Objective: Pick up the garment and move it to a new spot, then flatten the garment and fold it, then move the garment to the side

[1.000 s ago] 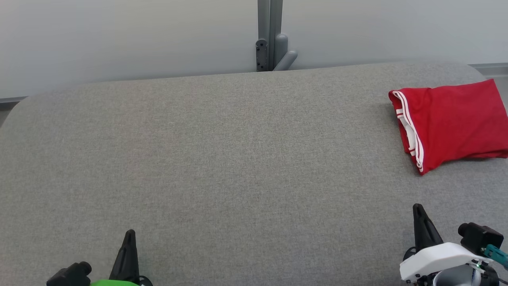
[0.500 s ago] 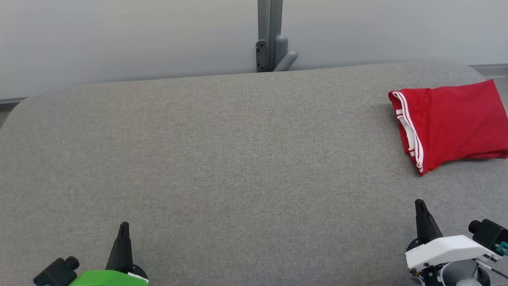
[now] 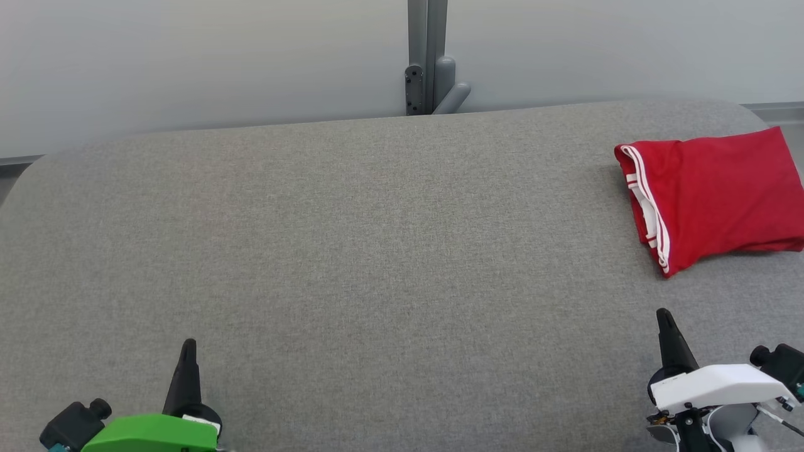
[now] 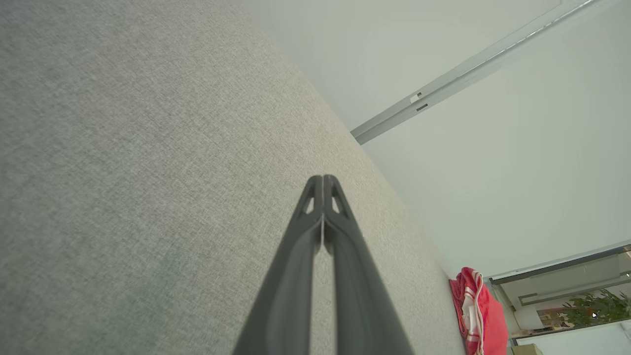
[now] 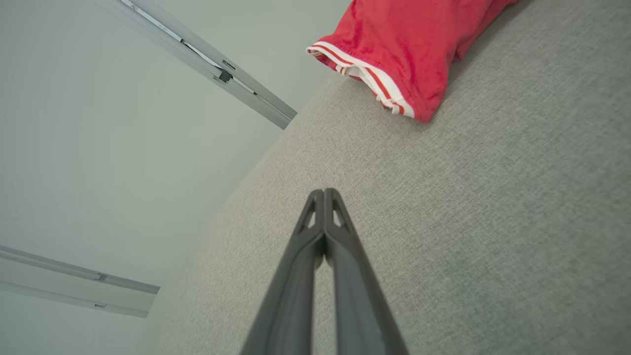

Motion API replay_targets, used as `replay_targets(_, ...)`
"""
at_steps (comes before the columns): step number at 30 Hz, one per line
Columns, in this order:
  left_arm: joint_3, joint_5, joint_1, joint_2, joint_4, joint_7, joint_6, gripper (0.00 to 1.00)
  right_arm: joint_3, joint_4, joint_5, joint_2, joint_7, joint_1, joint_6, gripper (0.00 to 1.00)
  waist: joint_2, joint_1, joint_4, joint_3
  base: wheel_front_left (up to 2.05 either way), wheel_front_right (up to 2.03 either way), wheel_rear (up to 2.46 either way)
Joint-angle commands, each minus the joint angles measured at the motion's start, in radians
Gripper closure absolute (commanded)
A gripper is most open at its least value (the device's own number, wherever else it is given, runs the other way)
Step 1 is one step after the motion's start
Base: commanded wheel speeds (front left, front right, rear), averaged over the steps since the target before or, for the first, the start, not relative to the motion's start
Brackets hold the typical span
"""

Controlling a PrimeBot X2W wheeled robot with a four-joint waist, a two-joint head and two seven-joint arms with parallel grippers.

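Note:
A folded red garment [image 3: 716, 191] with white stripes along one edge lies at the far right of the grey fabric table [image 3: 377, 251]. It also shows at the top of the right wrist view [image 5: 414, 44] and small at the lower right of the left wrist view [image 4: 475, 315]. My right gripper [image 3: 664, 317] hovers near the table's front right, well short of the garment, fingers shut with nothing between them [image 5: 324, 193]. My left gripper [image 3: 188, 346] is at the front left, far from the garment, also shut and empty [image 4: 323, 179].
A pale wall with a grey post and bracket [image 3: 430, 75] stands behind the table's far edge. The garment's right side reaches the head view's right border near the table's rounded corner. A potted plant [image 4: 591, 308] shows in the distance.
Both grippers have crept forward a little over the table, the left one also drifting left. The garment has stayed put.

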Motion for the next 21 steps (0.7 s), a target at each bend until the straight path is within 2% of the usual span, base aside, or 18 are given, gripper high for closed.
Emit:
replay_targets(1,0.006,-0.029,-0.027,0.008,-0.013,0.005,-0.001,1.0,-0.003,-0.015,0.035,-0.008,0.008,-0.025,-0.001,1.0,0.0003,0.0,0.0,0.0,0.0,0.0,0.0)
replay_targets(21,0.031,-0.214,-0.06,0.004,-0.014,0.057,-0.002,1.0,-0.009,-0.019,0.266,-0.01,0.063,-0.044,-0.001,1.0,0.0005,0.0,0.0,-0.004,0.0,0.0,0.0)
